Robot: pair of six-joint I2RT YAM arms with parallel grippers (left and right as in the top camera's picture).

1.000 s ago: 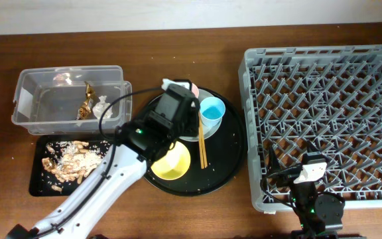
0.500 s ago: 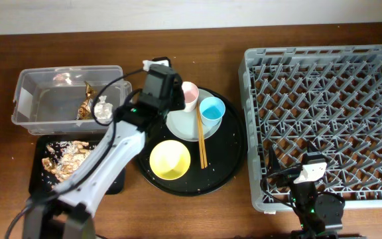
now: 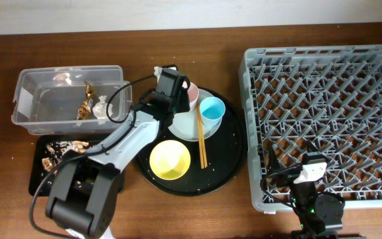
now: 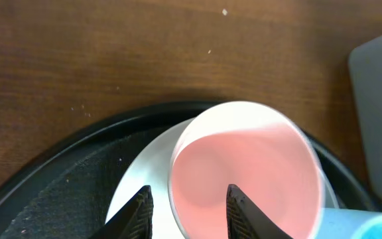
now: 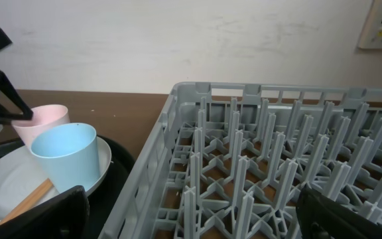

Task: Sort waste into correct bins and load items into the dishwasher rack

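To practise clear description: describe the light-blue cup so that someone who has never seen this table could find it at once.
Find the round black tray left of the grey dishwasher rack. At its far side lies a pale plate bearing two cups. The light-blue cup is the one nearer the rack, beside the pink cup.

From my end the worktop reads as dark varnished wood, grain showing, with a slight sheen. The pink cup and light-blue cup look like smooth matt plastic, same for the yellow bowl. The plate is smooth, a bit glossy. The round black tray is smooth and plain inside. The dishwasher rack is dull grey plastic, the box clear shiny plastic, the chopsticks bare wood.
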